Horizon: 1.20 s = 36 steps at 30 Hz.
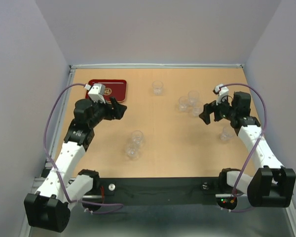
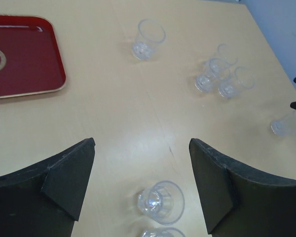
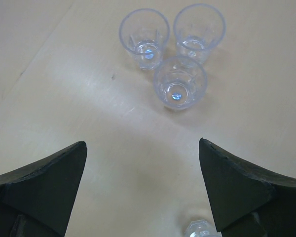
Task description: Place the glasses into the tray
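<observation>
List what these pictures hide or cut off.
Top view: the left arm covers part of the tray.
Left wrist view: the left edge cuts off the tray, and the bottom edge cuts off the low glass.
Right wrist view: the bottom edge cuts off most of the near glass.

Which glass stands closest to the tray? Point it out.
The single glass standing alone just right of the tray, level with it. All the rest stand farther right or well nearer the robot.
</observation>
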### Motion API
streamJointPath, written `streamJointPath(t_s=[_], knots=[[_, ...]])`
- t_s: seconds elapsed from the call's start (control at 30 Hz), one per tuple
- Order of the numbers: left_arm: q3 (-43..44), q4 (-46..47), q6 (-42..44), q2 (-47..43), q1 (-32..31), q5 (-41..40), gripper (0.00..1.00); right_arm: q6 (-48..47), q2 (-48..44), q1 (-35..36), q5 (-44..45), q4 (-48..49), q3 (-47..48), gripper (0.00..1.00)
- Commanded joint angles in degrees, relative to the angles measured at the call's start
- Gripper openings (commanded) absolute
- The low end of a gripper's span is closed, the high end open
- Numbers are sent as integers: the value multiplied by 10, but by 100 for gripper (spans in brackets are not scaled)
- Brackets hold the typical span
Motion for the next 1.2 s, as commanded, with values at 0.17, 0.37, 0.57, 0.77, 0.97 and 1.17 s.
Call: streamJointPath(t_s=[0.17,0.37,0.57,0.77,0.97,1.17], knots=[[63,-70,-29,101,-93,-43,83,-16,-29,0,-40,-16,-9,100],[86,-155,-34,163,-160,-188,74,-17,-33,0,-13,-18,-11,100],[66,-204,-77,170,-221,-268,67,-20,-35,0,-8,-19,-11,100],[55,-223,-96,185,-250,-270,57,-20,-36,0,-3,-20,-12,100],[55,-231,-109,200,-276,-259,52,-20,-35,0,-3,-20,-12,100],[45,-246,-128,212,-283,-261,47,-21,-36,0,-1,-20,-13,100]])
